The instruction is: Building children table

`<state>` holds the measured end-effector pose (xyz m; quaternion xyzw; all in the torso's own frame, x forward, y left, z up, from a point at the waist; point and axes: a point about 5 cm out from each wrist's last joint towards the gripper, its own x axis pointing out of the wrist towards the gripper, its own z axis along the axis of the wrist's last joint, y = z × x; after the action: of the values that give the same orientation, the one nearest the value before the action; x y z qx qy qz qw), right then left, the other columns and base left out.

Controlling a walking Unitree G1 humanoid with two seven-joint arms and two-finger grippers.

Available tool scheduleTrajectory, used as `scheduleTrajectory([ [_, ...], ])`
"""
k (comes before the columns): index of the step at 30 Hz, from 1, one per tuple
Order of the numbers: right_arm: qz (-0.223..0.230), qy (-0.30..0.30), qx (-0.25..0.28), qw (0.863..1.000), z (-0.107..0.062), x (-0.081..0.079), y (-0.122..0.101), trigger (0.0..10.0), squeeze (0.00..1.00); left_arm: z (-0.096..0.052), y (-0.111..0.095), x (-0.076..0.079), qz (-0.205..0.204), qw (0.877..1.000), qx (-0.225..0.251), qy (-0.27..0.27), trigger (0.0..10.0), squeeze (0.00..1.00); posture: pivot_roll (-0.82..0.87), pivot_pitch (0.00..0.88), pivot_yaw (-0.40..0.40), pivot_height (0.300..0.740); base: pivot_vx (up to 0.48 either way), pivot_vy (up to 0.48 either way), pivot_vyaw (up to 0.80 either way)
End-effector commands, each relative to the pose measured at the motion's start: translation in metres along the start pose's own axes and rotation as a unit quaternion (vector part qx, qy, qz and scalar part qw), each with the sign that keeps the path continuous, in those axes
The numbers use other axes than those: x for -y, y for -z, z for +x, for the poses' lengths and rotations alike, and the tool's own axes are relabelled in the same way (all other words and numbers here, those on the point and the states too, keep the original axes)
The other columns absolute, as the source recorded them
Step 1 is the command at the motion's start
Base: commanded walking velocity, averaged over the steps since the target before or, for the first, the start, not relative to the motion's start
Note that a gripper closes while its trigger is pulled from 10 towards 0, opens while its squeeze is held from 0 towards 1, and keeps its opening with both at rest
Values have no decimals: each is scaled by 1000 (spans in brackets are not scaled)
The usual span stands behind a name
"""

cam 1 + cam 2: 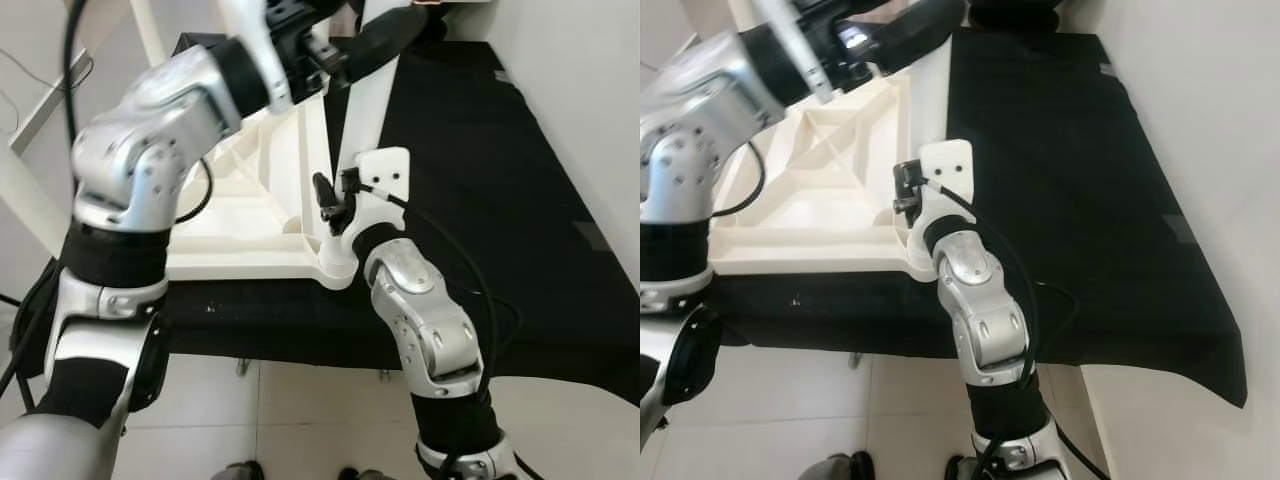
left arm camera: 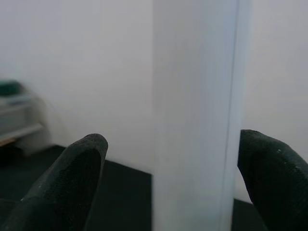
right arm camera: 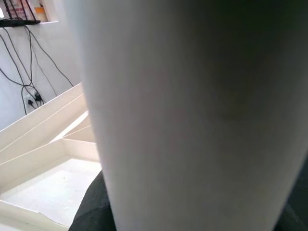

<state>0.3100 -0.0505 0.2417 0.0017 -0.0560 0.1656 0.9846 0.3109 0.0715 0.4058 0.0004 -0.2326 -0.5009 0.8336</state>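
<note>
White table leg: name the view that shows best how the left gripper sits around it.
Left wrist view: the white table leg stands between the left gripper's two black fingers, gaps visible on both sides. The eye views show the leg rising from the upturned tabletop, the gripper blurred. The right wrist view shows the leg very close.

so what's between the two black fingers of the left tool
The white table leg stands between the left tool's fingers, closer to one of them than the other, as the left wrist view shows. Whether either finger touches it cannot be told.
</note>
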Motion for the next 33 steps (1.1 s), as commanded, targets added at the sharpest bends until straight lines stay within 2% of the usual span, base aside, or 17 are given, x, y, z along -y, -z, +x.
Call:
scheduleTrajectory([
  [1, 53, -40, -89, 994, -3, -23, 34, 10000, 0, 5, 0, 5, -18, 999, -7, 33, 10000, 0, 29, 172, -16, 740, 0, 0, 0],
  [9, 53, -48, -80, 994, -3, -27, 31, 10000, 0, 13, 0, -1, -3, 999, -34, 38, 10000, 0, 29, 175, -9, 740, 0, 0, 0],
  [10, 53, -50, -78, 994, -3, -28, 30, 10000, 0, 14, 0, -3, -1, 999, -42, 36, 9294, 0, 29, 175, -9, 740, 0, 0, 0],
  [11, 52, -51, -76, 994, -4, -28, 30, 10000, 0, 16, -1, -3, -4, 998, -45, 43, 0, 0, 29, 175, -9, 740, 0, 0, 0],
  [27, 44, -58, -60, 996, -2, -26, 25, 10000, 0, 23, -10, -2, -35, 996, -62, 62, 0, 0, 28, 172, -12, 740, 0, 0, 0],
  [28, 42, -72, -52, 995, -2, -25, 24, 10000, 43, 23, -10, -2, -37, 995, -62, 62, 0, 0, 28, 172, -14, 740, 0, 0, 0],
  [29, 55, -109, -32, 992, 0, -22, 19, 10000, 1000, 23, -9, -2, -41, 995, -64, 63, 0, 0, 29, 174, -16, 740, 0, 0, 0],
  [32, 63, -165, -6, 984, 3, -14, 11, 10000, 1000, 23, -9, -1, -46, 995, -64, 65, 0, 0, 31, 175, -17, 740, 0, 0, 0],
  [33, 63, -165, -6, 984, 3, -14, 11, 10000, 1000, 23, -9, -1, -46, 995, -64, 65, 0, 0, 31, 175, -17, 740, 0, 0, 0],
])
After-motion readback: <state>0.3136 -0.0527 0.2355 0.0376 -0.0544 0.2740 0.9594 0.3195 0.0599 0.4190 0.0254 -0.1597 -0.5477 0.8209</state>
